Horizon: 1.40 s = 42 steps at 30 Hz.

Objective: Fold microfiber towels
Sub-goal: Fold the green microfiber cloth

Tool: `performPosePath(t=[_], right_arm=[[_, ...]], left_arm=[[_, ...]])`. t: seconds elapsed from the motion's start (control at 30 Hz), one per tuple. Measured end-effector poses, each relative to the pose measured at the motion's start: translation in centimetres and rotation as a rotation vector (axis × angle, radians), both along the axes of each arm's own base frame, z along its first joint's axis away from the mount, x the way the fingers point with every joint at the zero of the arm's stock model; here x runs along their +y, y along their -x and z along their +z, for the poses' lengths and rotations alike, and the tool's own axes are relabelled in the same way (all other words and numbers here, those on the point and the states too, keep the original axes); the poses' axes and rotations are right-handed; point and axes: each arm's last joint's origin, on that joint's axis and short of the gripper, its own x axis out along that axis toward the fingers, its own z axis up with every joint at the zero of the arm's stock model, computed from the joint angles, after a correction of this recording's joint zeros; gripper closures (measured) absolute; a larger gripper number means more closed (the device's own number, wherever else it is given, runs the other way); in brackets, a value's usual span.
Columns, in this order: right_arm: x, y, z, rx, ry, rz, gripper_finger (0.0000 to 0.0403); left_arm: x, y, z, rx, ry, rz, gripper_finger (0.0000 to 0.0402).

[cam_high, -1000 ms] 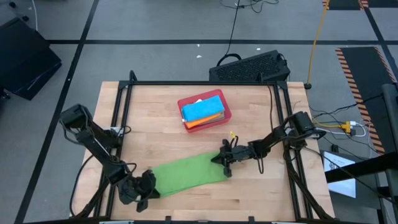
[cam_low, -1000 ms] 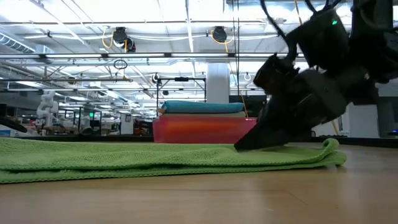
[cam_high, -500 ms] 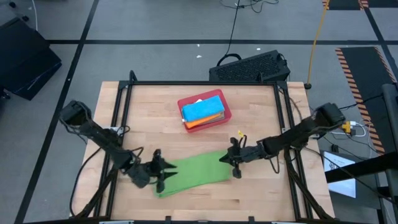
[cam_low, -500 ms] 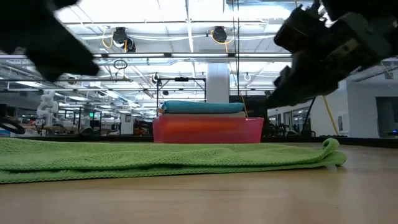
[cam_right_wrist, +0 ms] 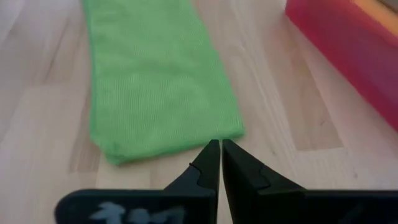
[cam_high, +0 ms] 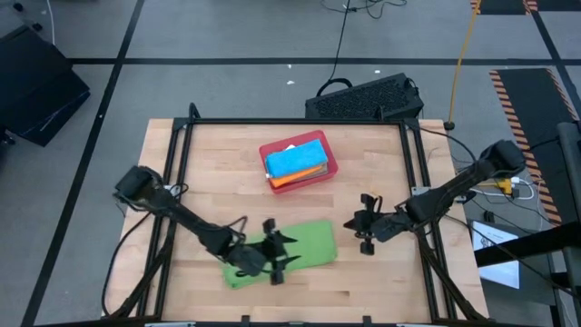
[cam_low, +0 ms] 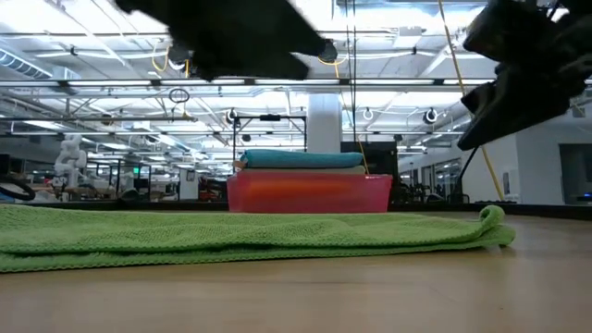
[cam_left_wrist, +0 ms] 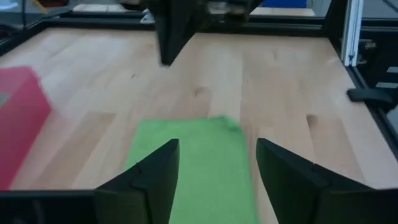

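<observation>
A bright green microfiber towel (cam_high: 304,247) lies folded into a long strip, flat on the table near its front edge. It also shows in the low view (cam_low: 250,236). My left gripper (cam_high: 275,252) hovers open above the strip's middle, with the towel (cam_left_wrist: 205,162) showing between its fingers. My right gripper (cam_high: 364,223) is shut and hangs clear of the table, to the right of the towel's right end (cam_right_wrist: 168,134). A red tray (cam_high: 328,169) farther back holds a bright blue towel (cam_high: 295,160) stacked on an orange one.
The red tray (cam_low: 310,192) stands behind the green towel at the table's middle. A black frame (cam_high: 290,122) runs around the table's edges. Bare wood lies left and right of the towel. A black case with a handle sits beyond the far edge.
My left gripper has gone from the towel's left end toward the table's right, along the strip, has risen and has opened. My right gripper has lifted off the towel's right end and drawn back toward the right edge, staying shut. The towel lies as before.
</observation>
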Motion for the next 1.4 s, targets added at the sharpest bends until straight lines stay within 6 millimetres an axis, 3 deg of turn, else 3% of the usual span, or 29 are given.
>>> performPosePath(t=[0.3, 0.53, 0.83, 1.03, 1.17, 1.4], right_arm=[[-1.5, 2.5, -2.2, 0.017, 0.051, -0.039, 0.0394], [-2.1, 3.7, -3.1, 0.021, 0.058, -0.034, 0.0394], [-2.6, 4.6, -3.5, -0.035, 0.058, -0.005, 0.0394], [-2.6, 4.6, -3.6, -0.111, 0.035, 0.008, 0.0394], [-2.7, 4.7, -3.6, -0.159, 0.009, 0.006, 0.0394], [-2.0, 4.3, -3.2, -0.232, -0.056, 0.047, 0.0394]], left_arm=[[-2.5, -7.8, -1.5, 0.004, -0.08, -0.002, 0.0142], [-2.4, -11.9, -4.3, 0.079, -0.012, 0.039, 0.0123], [-2.0, -12.8, -8.8, 0.174, 0.043, 0.082, 0.0165], [-2.2, -13.0, -10.1, 0.157, 0.032, 0.113, 0.0185], [-1.9, -13.1, -10.5, 0.163, 0.024, 0.128, 0.0227], [-1.7, -13.0, -10.5, 0.193, -0.004, 0.101, 0.0375]])
